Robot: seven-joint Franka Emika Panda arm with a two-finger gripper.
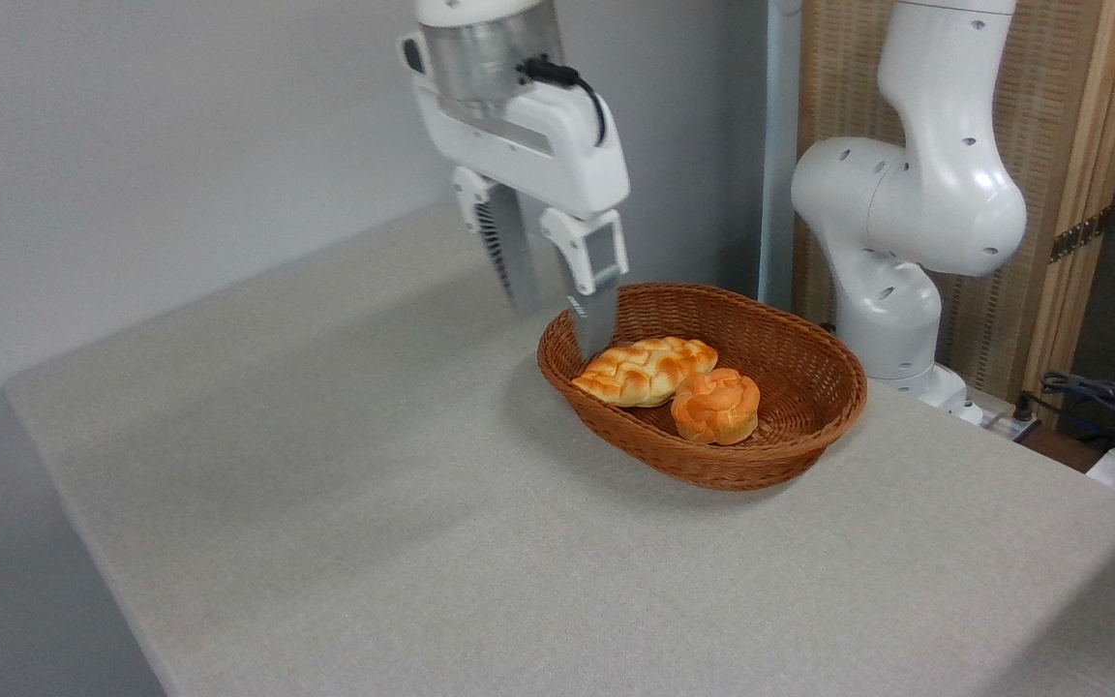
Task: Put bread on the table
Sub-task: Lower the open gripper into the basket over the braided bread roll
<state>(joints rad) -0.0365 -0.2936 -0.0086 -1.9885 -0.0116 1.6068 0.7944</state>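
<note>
I observe the gripper (559, 327) with its fingers spread and empty, poised at the left rim of the wicker basket (790, 426). The bread (643, 372) lies inside that basket, touching a round orange bun (715, 406). The basket stands on the table (374, 503).

End effector (557, 324) hanging open-fingered at the left rim of an oval brown wicker basket (790, 426) on a light grey-beige fabric-textured worktop (374, 503).

Inside the basket, toward its left side, lies the long braided golden-yellow bread (643, 372) with toasted ridges; a small round orange knotted bun (715, 407) sits touching the bread's right end, nearer the basket's middle. The nearer grey finger (594, 324) overlaps the basket's left rim, just beside the bread's left tip; whether it touches cannot be told. Behind the basket to its right stands the white arm base (896, 300).
</note>
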